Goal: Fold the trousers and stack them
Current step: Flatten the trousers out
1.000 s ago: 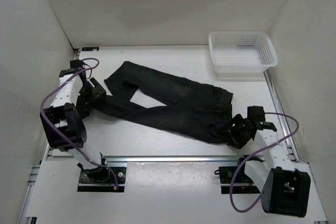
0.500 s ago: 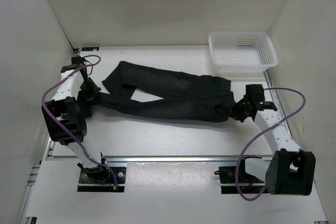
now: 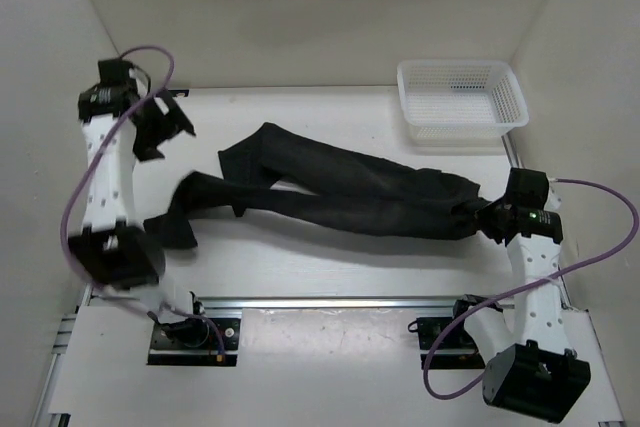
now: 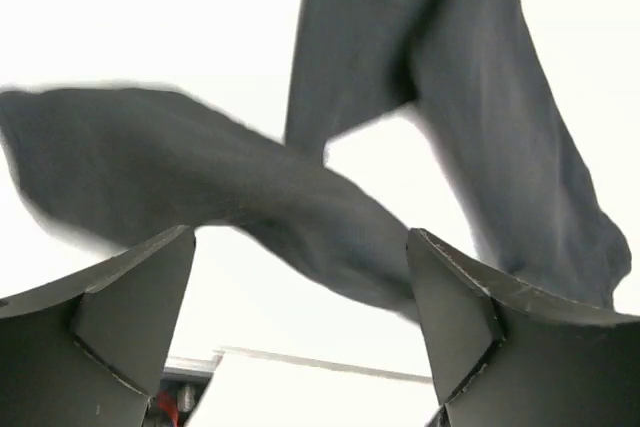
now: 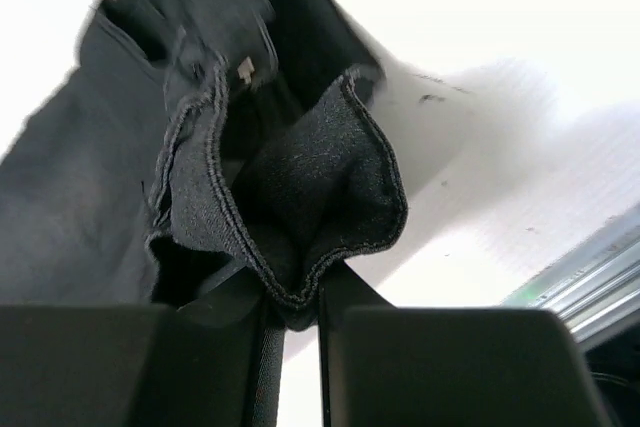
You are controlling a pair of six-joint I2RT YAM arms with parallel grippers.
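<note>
Pinching the waistband end, the right tool [image 3: 488,215] is pressed together on a fold of the black trousers [image 3: 350,197]. They lie stretched across the middle of the surface [image 3: 330,259], with the legs splayed toward the left. The left tool [image 3: 163,127] hangs spread and empty over the far-left corner. I'd say the legs want laying together first: take the nearer leg low and draw it gently. There's bare room along the near edge, but the mesh basket [image 3: 462,129] and the right wall crowd the right arm.

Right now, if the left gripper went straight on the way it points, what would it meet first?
Probably the trousers: one black leg lies straight ahead of the open left gripper, though how far below is unclear.
</note>
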